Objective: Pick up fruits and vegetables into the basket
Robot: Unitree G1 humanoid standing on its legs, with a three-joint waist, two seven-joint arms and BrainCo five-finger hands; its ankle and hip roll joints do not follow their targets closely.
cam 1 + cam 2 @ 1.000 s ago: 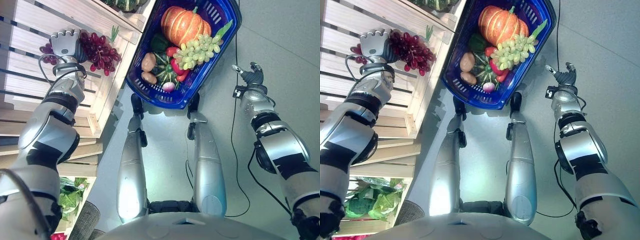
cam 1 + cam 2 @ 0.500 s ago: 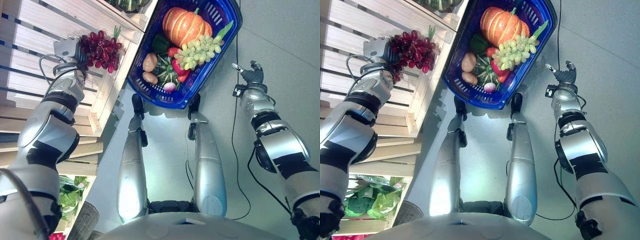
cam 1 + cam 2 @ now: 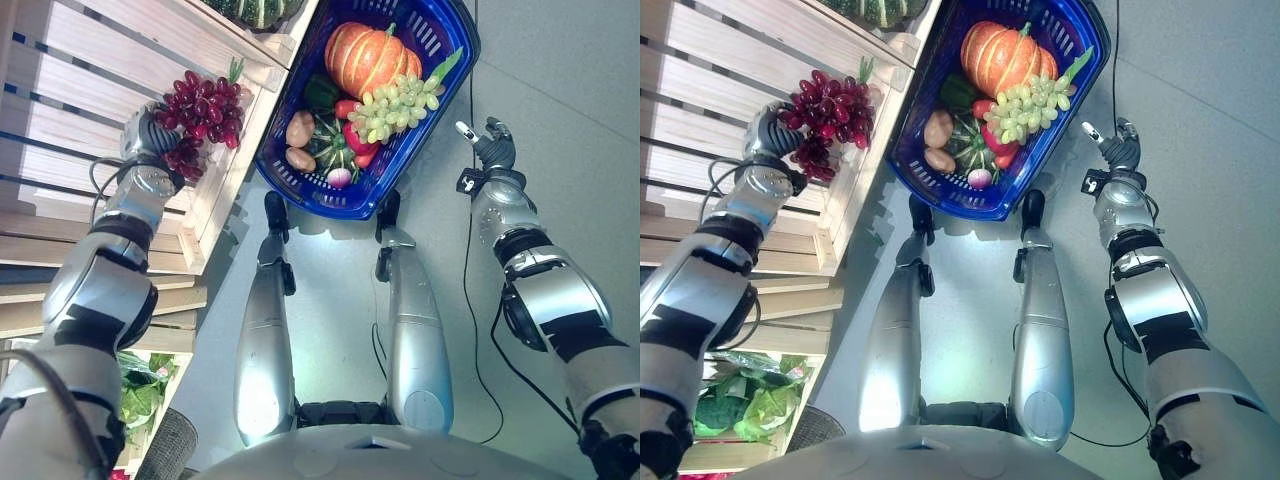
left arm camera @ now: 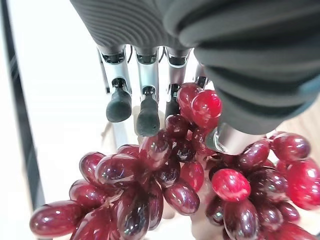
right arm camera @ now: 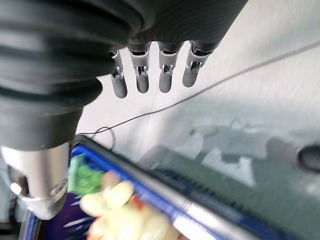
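My left hand (image 3: 148, 136) is shut on a bunch of red grapes (image 3: 204, 106), held above the right end of the wooden shelf (image 3: 90, 70). In the left wrist view the grapes (image 4: 165, 185) hang between my fingers (image 4: 145, 107) and thumb. The blue basket (image 3: 300, 192) stands on the floor just right of the shelf. It holds a pumpkin (image 3: 368, 55), green grapes (image 3: 400, 100), potatoes (image 3: 298, 127), a red pepper and other vegetables. My right hand (image 3: 490, 142) hovers open beside the basket's right rim (image 5: 165, 187), with its fingers (image 5: 150, 75) straight.
A dark green squash (image 3: 256, 10) lies on the shelf's top level. Leafy greens (image 3: 740, 405) sit in a lower crate at the bottom left. Grey floor (image 3: 570, 90) lies to the right of the basket.
My left hand has turned and drawn back a little to the right with the red grapes, closer to the shelf's edge and the basket. The right hand has barely shifted.
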